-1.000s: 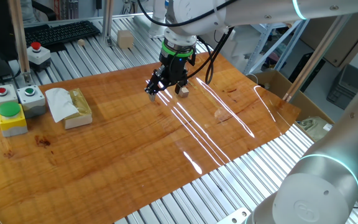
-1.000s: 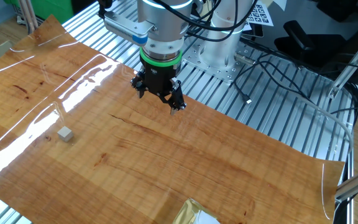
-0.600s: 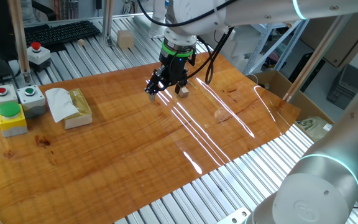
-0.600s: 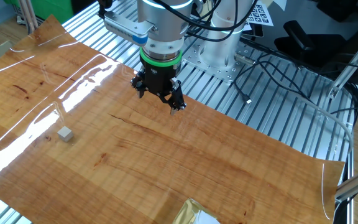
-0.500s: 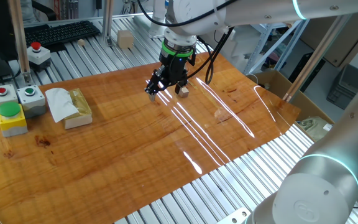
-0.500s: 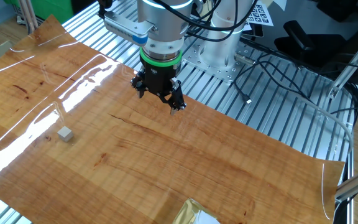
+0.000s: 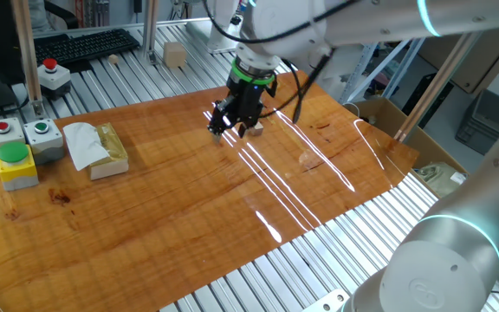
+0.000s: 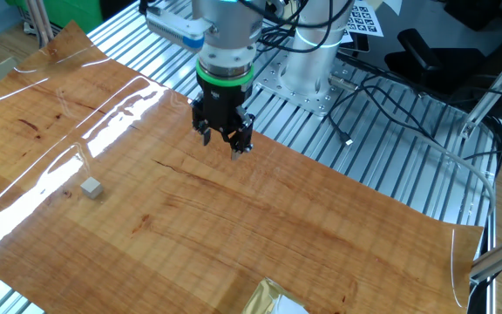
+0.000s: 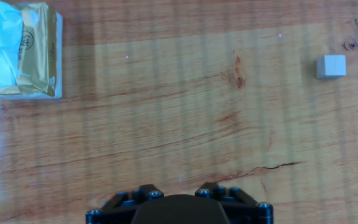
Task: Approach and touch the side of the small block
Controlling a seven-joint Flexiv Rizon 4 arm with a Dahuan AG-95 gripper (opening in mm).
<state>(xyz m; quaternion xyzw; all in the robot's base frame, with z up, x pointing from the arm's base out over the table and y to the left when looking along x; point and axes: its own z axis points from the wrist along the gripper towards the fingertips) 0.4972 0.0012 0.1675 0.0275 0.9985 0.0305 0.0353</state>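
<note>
Hovering end effector [image 8: 222, 139], grip open and empty, well apart from unmarked small block [image 8: 91, 187].

A robotics lab bench is shown: a wooden board [image 7: 189, 199] is laid over slotted aluminium rails [image 7: 258, 277], and button boxes [image 7: 20, 139] with red and green buttons are lined up at one edge. A keyboard [image 7: 89, 43] is seen behind, cables [image 8: 390, 113] are strewn across the rails, and a marker sheet [image 8: 369, 17] is posted beside the arm's base [image 8: 308, 78].
</note>
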